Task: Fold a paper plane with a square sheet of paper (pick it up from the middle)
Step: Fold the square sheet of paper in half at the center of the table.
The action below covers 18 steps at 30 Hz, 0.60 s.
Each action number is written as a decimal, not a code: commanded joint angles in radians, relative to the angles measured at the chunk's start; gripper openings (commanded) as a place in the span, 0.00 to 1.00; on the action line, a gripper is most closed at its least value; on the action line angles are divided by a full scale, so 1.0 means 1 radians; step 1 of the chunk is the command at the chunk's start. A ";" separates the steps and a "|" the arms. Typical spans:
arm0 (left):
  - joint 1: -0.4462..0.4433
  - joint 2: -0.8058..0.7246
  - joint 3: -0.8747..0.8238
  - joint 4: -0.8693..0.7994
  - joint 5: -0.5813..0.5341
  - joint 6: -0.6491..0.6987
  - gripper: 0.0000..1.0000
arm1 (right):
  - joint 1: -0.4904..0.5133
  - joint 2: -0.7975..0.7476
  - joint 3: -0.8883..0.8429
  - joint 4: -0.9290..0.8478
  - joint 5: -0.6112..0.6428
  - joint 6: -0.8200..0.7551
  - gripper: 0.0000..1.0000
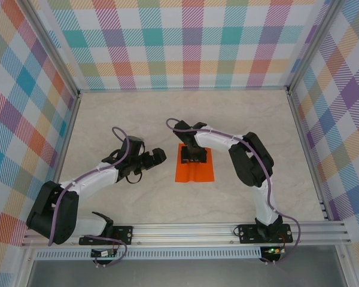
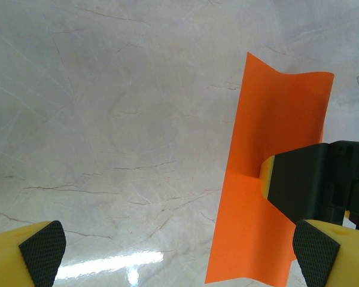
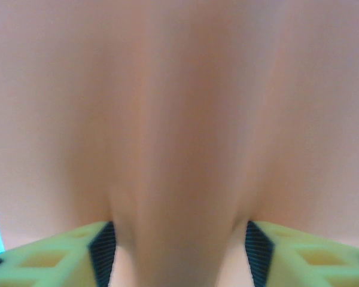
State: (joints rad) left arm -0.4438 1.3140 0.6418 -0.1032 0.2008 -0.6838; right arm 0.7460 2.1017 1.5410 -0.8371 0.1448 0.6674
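item: orange paper (image 1: 194,174), sits centre of table (image 1: 119,119), middle ridge pinched in your right gripper (image 1: 193,156); left gripper (image 1: 157,157) wide open, empty, just beside; risk: ridge slips or crumples if you lift fast.

The orange paper (image 1: 195,173) is a bright sheet with straight edges, not yet a pointed plane, and it lies on the table (image 1: 119,119) just right of the middle of the top picture. It is not quite flat: a soft hump runs down its middle, and the two fingers of the right gripper (image 1: 192,159) squeeze that hump from both sides. In the left wrist picture it fills the right side, its top edge dipping like a shallow V.
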 commanded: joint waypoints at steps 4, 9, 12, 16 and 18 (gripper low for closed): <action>-0.002 -0.024 0.019 -0.044 -0.014 0.015 1.00 | -0.020 -0.084 -0.056 0.053 -0.100 0.001 0.36; -0.001 -0.046 0.019 -0.062 -0.037 0.005 1.00 | -0.058 -0.181 -0.111 0.147 -0.241 0.022 0.29; 0.008 -0.052 0.022 -0.060 -0.021 -0.010 1.00 | -0.082 -0.246 -0.156 0.261 -0.383 0.055 0.32; 0.040 -0.070 0.019 -0.025 0.052 -0.047 1.00 | -0.127 -0.317 -0.257 0.531 -0.648 0.138 0.34; 0.060 -0.084 0.018 0.001 0.095 -0.070 1.00 | -0.143 -0.319 -0.279 0.608 -0.731 0.150 0.36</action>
State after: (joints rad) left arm -0.4118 1.2640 0.6422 -0.1307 0.2287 -0.7128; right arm 0.6182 1.7943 1.2972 -0.4309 -0.3664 0.7589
